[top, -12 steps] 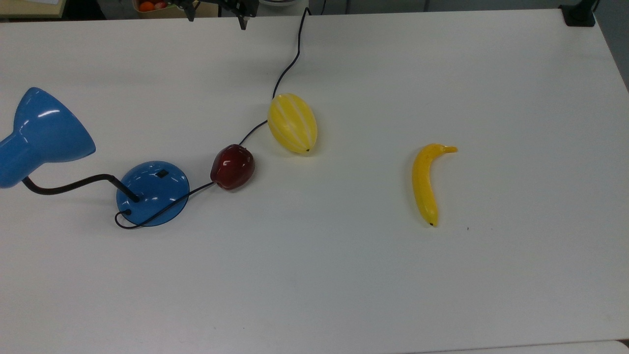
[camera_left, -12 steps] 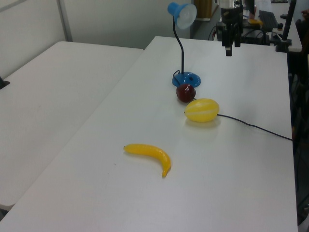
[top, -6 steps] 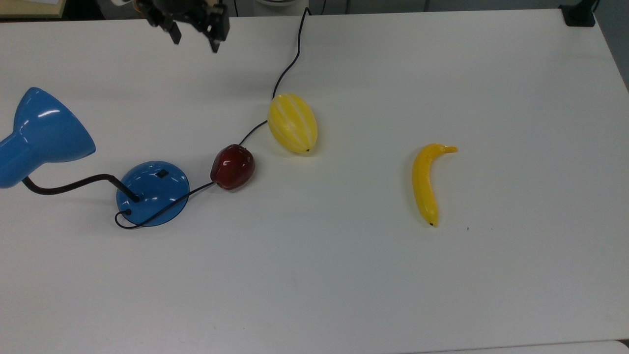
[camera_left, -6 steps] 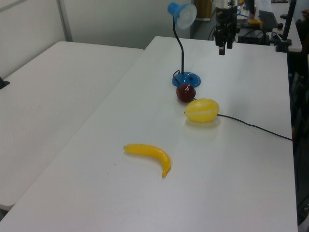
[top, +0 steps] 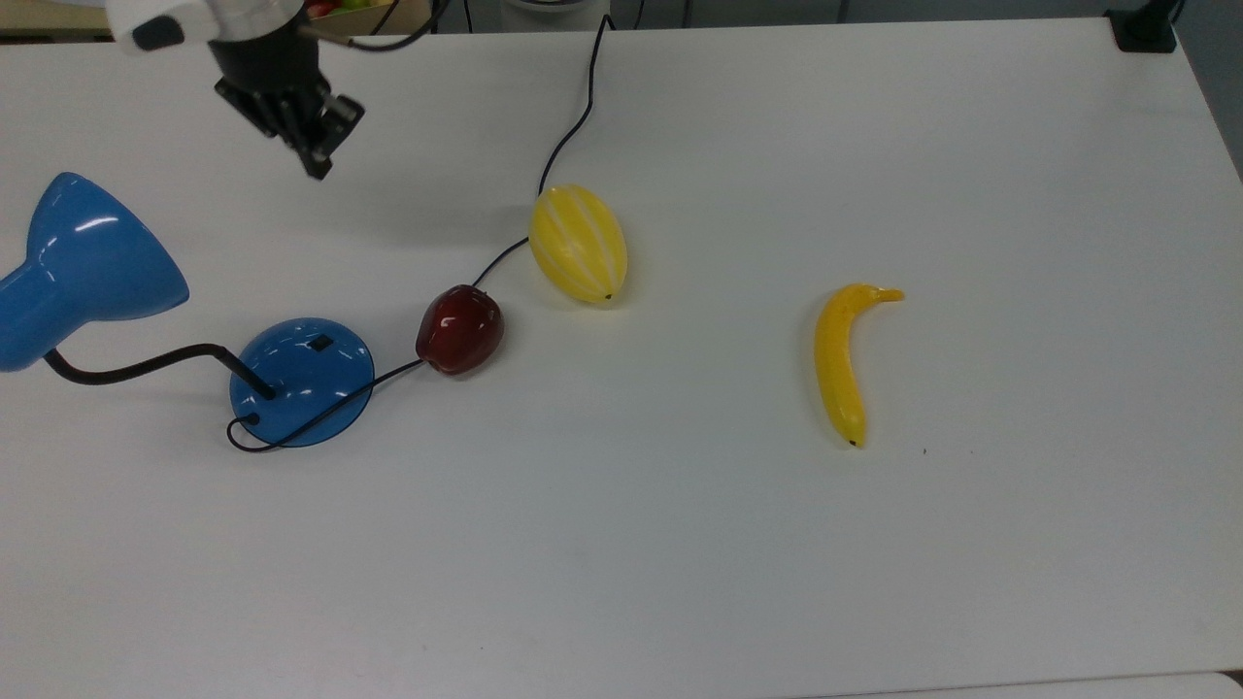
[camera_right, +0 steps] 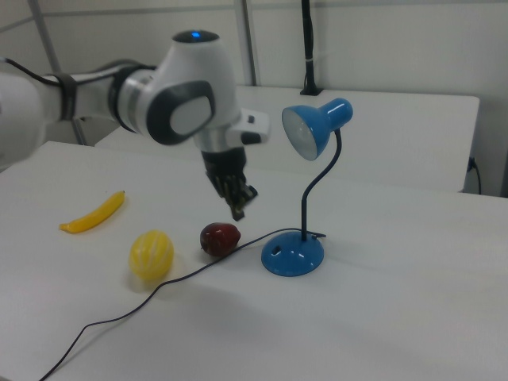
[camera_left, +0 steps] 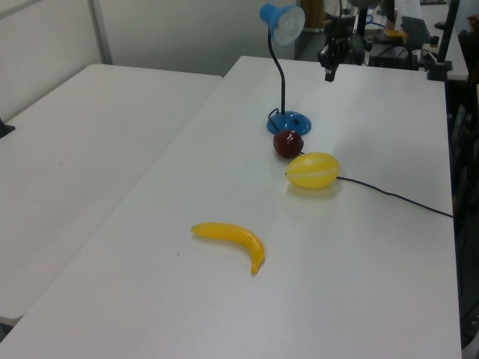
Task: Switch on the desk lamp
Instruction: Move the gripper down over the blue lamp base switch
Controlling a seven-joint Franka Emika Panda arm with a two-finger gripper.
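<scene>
In the top view, the desk lamp (top: 301, 381) is placed at the frame's left on the table (top: 680, 563), with the apple (top: 459, 329) just to its right and the melon (top: 578, 243) up and right of that. The banana (top: 843, 361) is set well apart, right of centre. The gripper (top: 316, 160) is held at the upper left, apart from the lamp.

Top view looks steeply down; left and right views face each other along the table (top: 680, 582).

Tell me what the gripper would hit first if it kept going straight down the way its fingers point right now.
Probably bare table. The gripper hangs above open white surface, apart from the desk lamp base and the red apple, though depth is hard to judge.
</scene>
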